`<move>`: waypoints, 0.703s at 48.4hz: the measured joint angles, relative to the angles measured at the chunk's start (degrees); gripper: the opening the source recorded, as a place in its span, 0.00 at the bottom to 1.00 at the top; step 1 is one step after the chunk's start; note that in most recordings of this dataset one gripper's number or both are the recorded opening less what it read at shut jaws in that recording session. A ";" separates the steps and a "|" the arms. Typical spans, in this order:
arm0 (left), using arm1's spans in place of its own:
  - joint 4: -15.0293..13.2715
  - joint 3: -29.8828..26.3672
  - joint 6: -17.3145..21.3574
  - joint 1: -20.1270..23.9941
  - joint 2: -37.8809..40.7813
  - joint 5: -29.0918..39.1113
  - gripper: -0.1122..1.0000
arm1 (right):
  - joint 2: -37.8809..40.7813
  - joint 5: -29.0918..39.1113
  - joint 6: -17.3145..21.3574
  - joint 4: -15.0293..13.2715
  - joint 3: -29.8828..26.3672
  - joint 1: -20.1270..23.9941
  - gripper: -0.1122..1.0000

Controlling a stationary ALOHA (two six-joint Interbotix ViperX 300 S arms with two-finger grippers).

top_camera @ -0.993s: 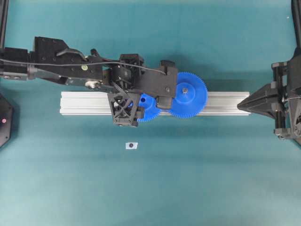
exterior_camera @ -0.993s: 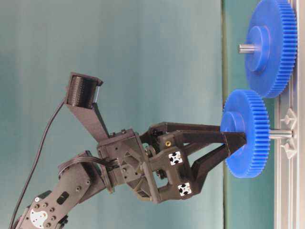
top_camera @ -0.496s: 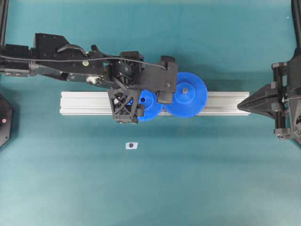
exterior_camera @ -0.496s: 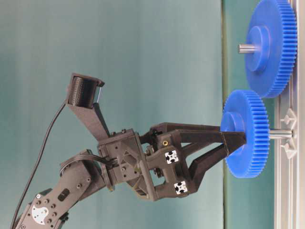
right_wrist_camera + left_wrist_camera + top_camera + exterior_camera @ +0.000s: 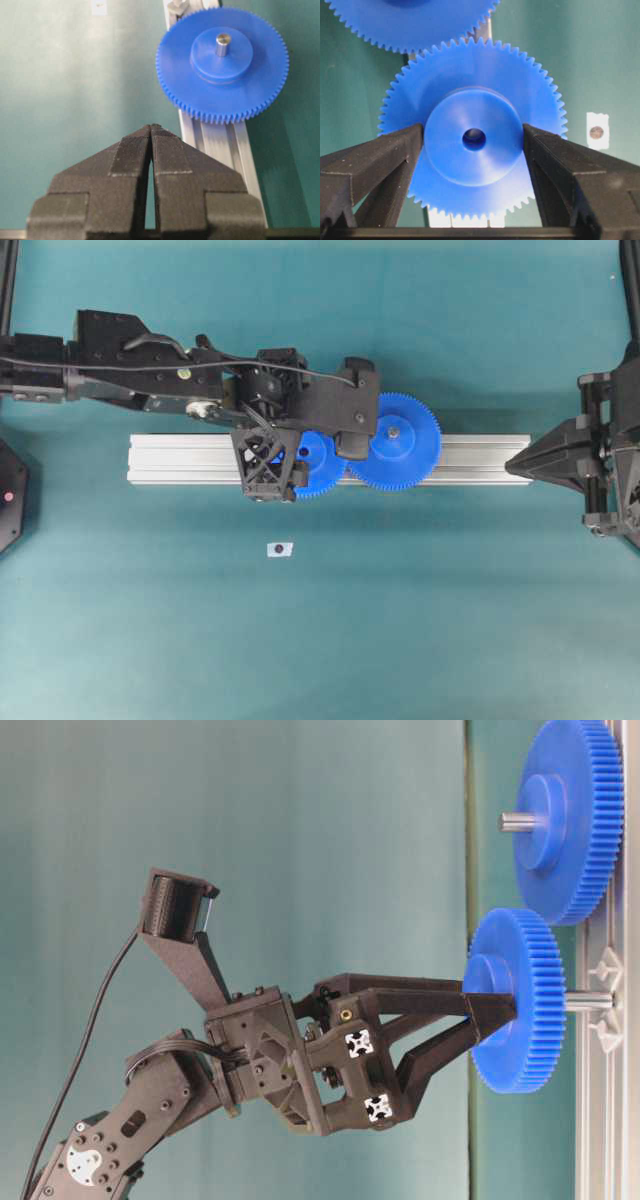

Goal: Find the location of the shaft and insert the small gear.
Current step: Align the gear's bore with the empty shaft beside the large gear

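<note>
Overhead, the left hand covers much of the small gear; the white tag's marking is illegible.

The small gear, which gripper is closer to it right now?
Left. The left gripper has its fingers on either side of the small gear's hub, over the rail. The right gripper sits shut off the rail's far end, beyond the larger gear.

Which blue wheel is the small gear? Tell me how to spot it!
Find the long silver rail across the teal table. One blue toothed wheel sits on it and another is held above it; the small gear is the left one, its round hub pinched by the left gripper. The large gear beside it is wider and untouched.
</note>
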 measured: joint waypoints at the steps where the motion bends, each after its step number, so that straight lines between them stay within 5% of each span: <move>1: 0.00 0.00 0.00 0.00 -0.09 0.00 0.85 | 0.00 0.00 0.00 -0.09 0.00 0.00 0.15; 34: 0.00 -2.64 -1.14 0.09 0.00 1.85 0.92 | 0.00 0.35 0.00 -0.09 0.09 0.00 0.15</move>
